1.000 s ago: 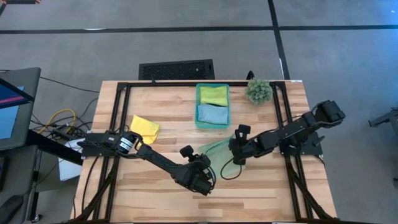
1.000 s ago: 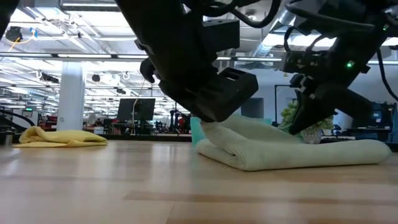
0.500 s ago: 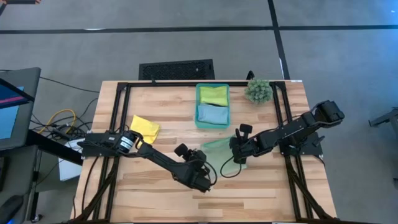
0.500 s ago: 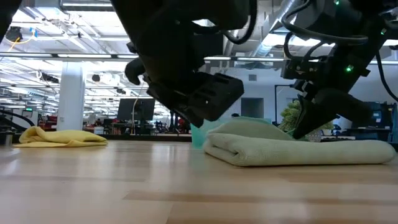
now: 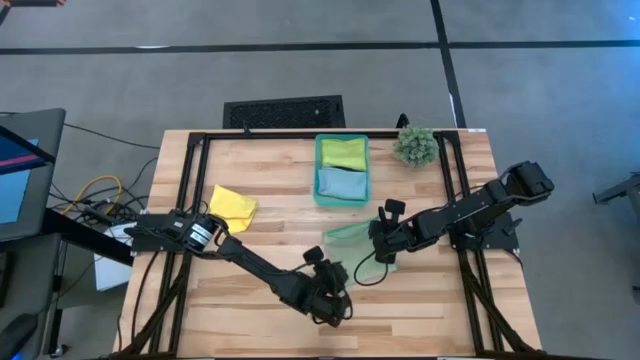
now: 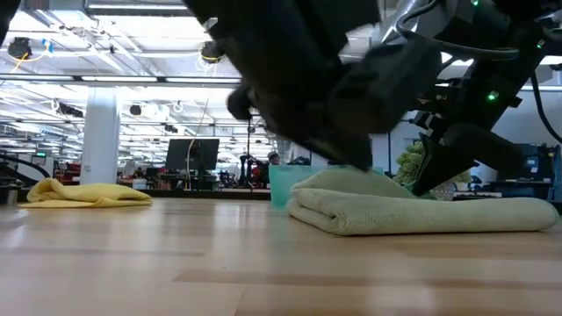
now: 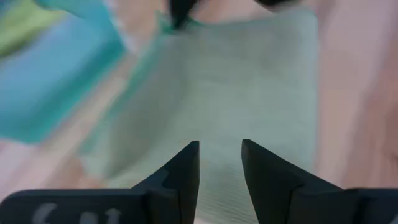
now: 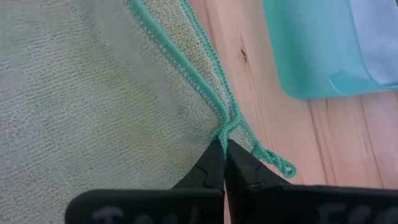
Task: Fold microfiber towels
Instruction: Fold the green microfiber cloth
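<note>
My right gripper [image 8: 222, 148] is clenched on the pale green towel's [image 8: 93, 106] corner mid-frame, while my left gripper [image 7: 220, 163], released, blurs across it.

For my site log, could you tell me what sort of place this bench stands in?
Probably a large open lab or workshop: the low view shows a high ceiling with strip lights, a monitor and more workstations behind the wooden table.
</note>
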Available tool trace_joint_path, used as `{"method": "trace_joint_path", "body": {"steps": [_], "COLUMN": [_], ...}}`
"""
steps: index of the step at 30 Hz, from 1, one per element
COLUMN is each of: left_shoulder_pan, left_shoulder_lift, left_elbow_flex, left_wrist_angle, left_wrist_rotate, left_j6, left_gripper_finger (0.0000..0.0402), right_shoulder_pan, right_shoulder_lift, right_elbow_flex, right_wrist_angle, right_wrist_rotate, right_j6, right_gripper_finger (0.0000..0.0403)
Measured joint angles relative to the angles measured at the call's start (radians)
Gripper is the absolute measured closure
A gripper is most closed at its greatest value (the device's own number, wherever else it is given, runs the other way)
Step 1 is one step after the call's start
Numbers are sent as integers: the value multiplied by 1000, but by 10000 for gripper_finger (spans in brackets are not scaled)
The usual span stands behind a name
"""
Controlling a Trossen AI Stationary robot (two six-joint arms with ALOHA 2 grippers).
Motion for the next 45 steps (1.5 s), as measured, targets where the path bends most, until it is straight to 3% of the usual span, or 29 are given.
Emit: {"method": "trace_joint_path", "body": {"steps": [5,10,16,19,23,25,28,33,35,39,45], "left_shoulder_pan": [22,30,4,-11,-18,-3,44,100,104,107,75], "left_shoulder_lift": [0,0,1,1,0,1,0,0,0,0,1], "left_elbow_flex": [-55,-78,-36,21,57,59,57,-21,-47,-89,-25], "left_wrist_angle": [88,74,64,69,17,-58,-223,-257,-244,-283,-296], "left_wrist_rotate": [136,201,234,204,47,-22,-47,-98,-57,14,-90], "left_j6": [39,-8,7,44,50,-3,-128,-232,-247,-348,-323], "left_gripper_finger": [299,304,305,305,306,306,306,306,306,306,306], "right_shoulder_pan": [9,14,31,71,104,110,104,93,97,119,149], "right_shoulder_lift": [-1,-41,-214,-328,-452,-481,-472,-374,-327,-235,-190], "right_elbow_flex": [0,2,-2,-71,-239,-316,-405,-447,-446,-446,-434], "right_wrist_angle": [0,-88,-211,-73,243,375,503,583,597,611,616], "right_wrist_rotate": [0,1,10,-26,-204,-245,-286,-346,-361,-370,-351], "right_j6": [-17,-14,29,-47,-128,-111,-94,-71,-67,-36,8], "right_gripper_finger": [366,300,230,220,238,259,300,371,391,387,375]}}
